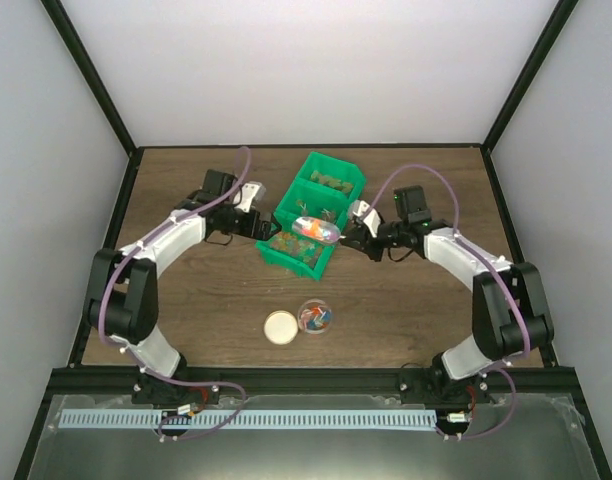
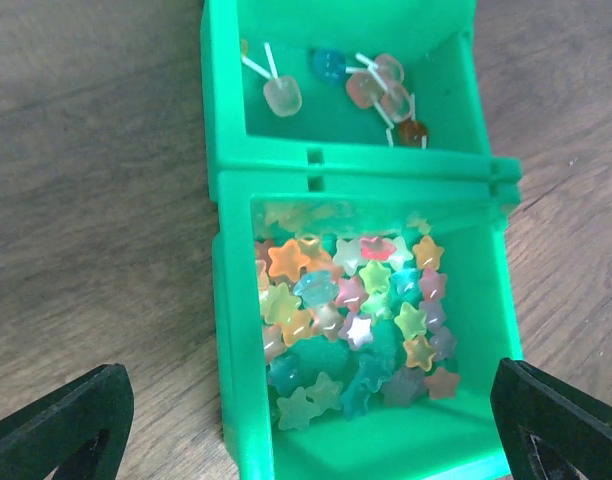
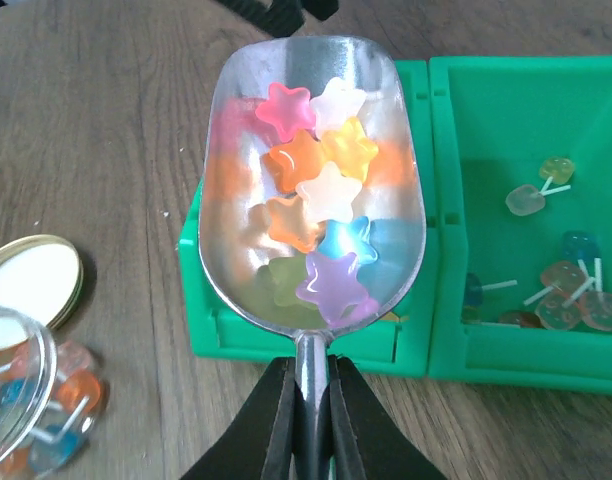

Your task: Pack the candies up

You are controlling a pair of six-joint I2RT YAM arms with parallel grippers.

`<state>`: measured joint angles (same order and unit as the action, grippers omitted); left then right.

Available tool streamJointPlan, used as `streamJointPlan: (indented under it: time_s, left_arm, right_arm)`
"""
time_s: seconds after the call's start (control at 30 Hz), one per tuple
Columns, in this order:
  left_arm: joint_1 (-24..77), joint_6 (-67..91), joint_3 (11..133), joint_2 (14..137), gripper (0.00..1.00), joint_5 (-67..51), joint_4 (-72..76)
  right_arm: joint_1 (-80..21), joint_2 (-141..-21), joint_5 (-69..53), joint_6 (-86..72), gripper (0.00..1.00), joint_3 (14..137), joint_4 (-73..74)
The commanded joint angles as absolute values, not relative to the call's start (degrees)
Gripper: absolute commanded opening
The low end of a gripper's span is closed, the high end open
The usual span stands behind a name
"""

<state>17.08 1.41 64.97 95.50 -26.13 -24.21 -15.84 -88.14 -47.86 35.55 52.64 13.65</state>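
Observation:
Star-shaped candies (image 2: 351, 300) in mixed colours fill the near compartment of a green bin (image 1: 283, 210). My left gripper (image 2: 306, 440) is open, its fingers (image 2: 56, 430) wide on either side of that compartment; it sits at the bin's left in the top view (image 1: 256, 225). My right gripper (image 3: 311, 400) is shut on the handle of a metal scoop (image 3: 236, 230). The scoop is held level over the bin (image 3: 406, 350) and carries several star candies (image 3: 316, 190). In the top view the loaded scoop (image 1: 317, 229) hovers over the bin, with the right gripper (image 1: 354, 232) at its right.
A clear round jar (image 1: 315, 318) holding some candies stands open near the front, its tan lid (image 1: 281, 327) lying beside it on the left. Both show at the left of the right wrist view, jar (image 3: 16, 400) and lid (image 3: 31, 280). The middle compartment holds stick candies (image 2: 376, 85).

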Motion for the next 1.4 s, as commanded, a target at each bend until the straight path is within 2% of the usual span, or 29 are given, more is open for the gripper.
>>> streamJointPlan:
  time_s: [0.0, 0.37, 0.63, 0.87, 1.13, 1.37]
  left_arm:
    - [15.9, 0.0, 67.3, 92.6, 1.00, -28.0, -26.1]
    - [13.4, -6.5, 66.0, 87.8, 1.00, -29.2, -22.5]
    - [12.8, -12.6, 70.1, 88.8, 1.00, -31.0, -26.3]
    - [12.7, -12.0, 68.4, 89.4, 1.00, -32.5, -21.1]
    - [12.7, -16.4, 70.8, 89.5, 1.00, -31.6, -26.4]
    - [12.7, -16.4, 71.3, 92.1, 1.00, -30.5, -27.3]
  right_arm:
    - [-12.1, -83.6, -53.5, 46.8, 0.01, 55.0, 24.6]
    - [-9.7, -73.1, -54.7, 67.5, 0.01, 54.7, 45.7]
    - [-9.7, -72.5, -52.4, 79.4, 0.01, 56.5, 58.9]
    - [-9.7, -71.4, -47.8, 82.9, 0.01, 54.8, 59.8]
    - [-9.9, -72.1, -45.3, 93.2, 0.01, 56.9, 68.8]
    - [-13.1, -72.4, -39.1, 92.0, 0.01, 59.0, 72.0]
